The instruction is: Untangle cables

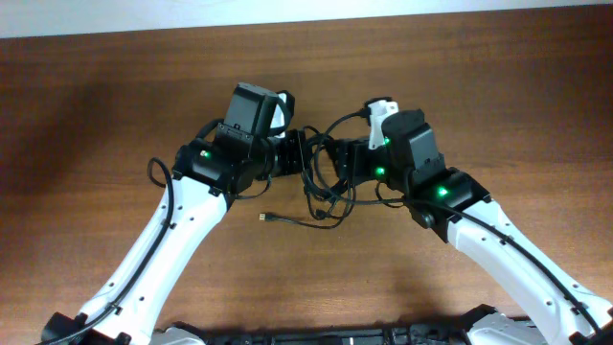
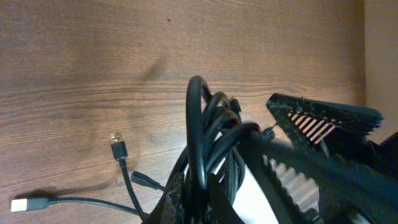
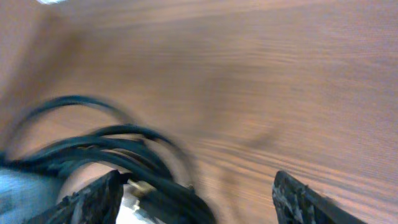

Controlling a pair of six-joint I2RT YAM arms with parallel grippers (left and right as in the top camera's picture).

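Smooth glossy black cables, metal-tipped plug, matt wood-grain table

On my left wrist feed, the left gripper sits at the bottom edge with its jaws pinched tight on the cables. They form a bunch of black loops that stand up from the grip and arch over the wood-grain counter. To the lower left, loose ends hang above the counter: a small dark plug with a metal tip, a short connector near it, and a pale flat plug at the frame edge. On the right, a dark toothed finger with a striped pad points toward the loops; I can't tell whether it touches them.
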